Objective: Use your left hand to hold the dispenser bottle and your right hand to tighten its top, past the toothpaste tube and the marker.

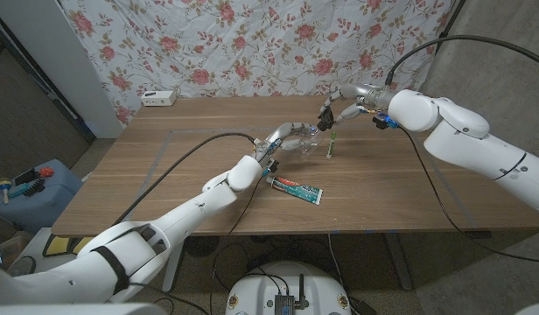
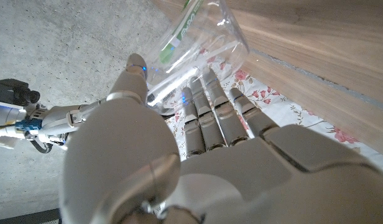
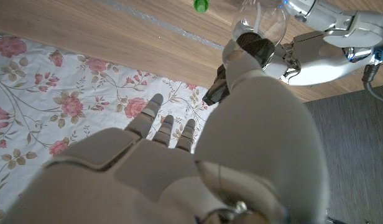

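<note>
the left hand (image 1: 283, 137) reaches out over the middle of the wooden table (image 1: 164, 166), its fingers (image 2: 207, 109) wrapped around a clear bottle (image 1: 306, 140). in the left wrist view the fingers and thumb press on the clear bottle's wall, so the hand is clamped on it. the bottle's long axis looks tipped rather than upright in the head view, running from the left palm toward the right hand, though the exact lean is hard to judge.

the right hand (image 1: 333, 107) comes in from the far right side and sits at the bottle's upper end. in the right wrist view its thumb lies close against the bottle's dark top (image 3: 253, 46); whether the fingers actually grip that top cannot be told.

just beside the bottle stands a marker (image 1: 332, 145) with a green cap, upright on the table. nearer the robot lies a toothpaste tube (image 1: 297, 188), flat, its length running across the table, well apart from both hands.
</note>
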Robot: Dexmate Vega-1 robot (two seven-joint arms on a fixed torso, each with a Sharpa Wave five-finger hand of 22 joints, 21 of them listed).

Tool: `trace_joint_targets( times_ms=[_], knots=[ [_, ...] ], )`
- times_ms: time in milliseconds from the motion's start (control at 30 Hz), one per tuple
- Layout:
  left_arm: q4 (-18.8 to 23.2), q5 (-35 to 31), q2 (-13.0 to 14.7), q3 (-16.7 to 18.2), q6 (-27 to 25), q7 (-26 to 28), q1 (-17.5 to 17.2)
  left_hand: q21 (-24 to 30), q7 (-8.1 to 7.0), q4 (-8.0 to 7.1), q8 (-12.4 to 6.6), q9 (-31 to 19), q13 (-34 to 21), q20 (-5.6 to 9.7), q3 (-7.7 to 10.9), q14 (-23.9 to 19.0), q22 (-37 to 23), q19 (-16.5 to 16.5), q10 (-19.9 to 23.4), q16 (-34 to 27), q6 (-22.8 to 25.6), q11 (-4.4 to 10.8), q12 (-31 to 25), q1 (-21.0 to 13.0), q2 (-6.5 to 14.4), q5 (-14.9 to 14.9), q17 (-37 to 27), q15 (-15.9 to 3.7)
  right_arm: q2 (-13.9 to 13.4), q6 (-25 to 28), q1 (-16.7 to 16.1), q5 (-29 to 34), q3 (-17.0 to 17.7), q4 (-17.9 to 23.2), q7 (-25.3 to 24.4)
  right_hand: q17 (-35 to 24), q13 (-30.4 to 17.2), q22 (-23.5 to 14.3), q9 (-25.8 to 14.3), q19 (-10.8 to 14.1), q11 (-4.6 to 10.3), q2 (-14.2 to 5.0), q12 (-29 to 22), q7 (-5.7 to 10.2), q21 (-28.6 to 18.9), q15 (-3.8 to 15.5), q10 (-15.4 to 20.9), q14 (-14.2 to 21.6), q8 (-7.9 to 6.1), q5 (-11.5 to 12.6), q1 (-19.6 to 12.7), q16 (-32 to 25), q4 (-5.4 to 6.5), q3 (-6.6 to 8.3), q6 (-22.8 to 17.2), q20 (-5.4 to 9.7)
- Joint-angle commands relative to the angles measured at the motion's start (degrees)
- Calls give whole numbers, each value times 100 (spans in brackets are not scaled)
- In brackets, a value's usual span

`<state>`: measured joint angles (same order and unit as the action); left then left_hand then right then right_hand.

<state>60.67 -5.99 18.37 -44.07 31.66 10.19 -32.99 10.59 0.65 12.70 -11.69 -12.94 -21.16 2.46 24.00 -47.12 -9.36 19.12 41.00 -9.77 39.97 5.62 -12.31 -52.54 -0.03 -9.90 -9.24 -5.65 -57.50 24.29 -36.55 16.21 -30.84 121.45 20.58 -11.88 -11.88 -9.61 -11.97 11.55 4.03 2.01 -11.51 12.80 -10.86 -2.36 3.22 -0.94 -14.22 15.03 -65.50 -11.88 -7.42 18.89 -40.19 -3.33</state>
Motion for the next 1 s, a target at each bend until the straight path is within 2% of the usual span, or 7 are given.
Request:
trace_joint_targets(
  times_ms=[33,533,633,1000],
  knots=[
    [-134,-12,-46,-25,82,38,50,1,-223,-380,-39,-7,-19,342,429,-34,-14,-26,5,-49,282,45,-30,208,286,-44,-17,-429,10,244,228,-143,-145,-3,251,-23,-15,-7,-4,-7,-74,19,12,-7,17,-57,-33,-19,55,-5,74,1,26,-23,88,-20],
    [-290,-26,-75,-43,174,48,140,0,-218,-381,-40,-7,-23,343,431,-37,-14,-29,11,-52,286,47,-34,210,291,-45,-18,-425,97,432,461,-275,-308,-91,350,-43,-22,-10,8,-32,-180,30,13,-17,14,-147,-99,-58,142,-52,393,-9,146,-141,232,-75],
    [-331,-19,-86,-45,190,46,160,0,-225,-380,-42,-7,-21,343,429,-38,-14,-30,16,-53,290,43,-35,210,289,-44,-19,-425,126,466,497,-334,-322,-115,356,-47,-24,-11,8,-32,-273,31,-2,-17,10,-175,-79,-68,157,-75,518,-13,191,-184,252,-81],
    [-658,-26,-186,-84,369,67,321,1,-221,-376,-43,-8,-20,344,432,-36,-14,-28,16,-52,295,45,-33,203,289,-45,-19,-429,222,648,637,-501,-412,-193,349,-57,-27,-12,-1,-17,-399,13,-37,-24,1,-220,-10,-67,152,-127,826,-28,311,-282,217,-124]
  ],
)
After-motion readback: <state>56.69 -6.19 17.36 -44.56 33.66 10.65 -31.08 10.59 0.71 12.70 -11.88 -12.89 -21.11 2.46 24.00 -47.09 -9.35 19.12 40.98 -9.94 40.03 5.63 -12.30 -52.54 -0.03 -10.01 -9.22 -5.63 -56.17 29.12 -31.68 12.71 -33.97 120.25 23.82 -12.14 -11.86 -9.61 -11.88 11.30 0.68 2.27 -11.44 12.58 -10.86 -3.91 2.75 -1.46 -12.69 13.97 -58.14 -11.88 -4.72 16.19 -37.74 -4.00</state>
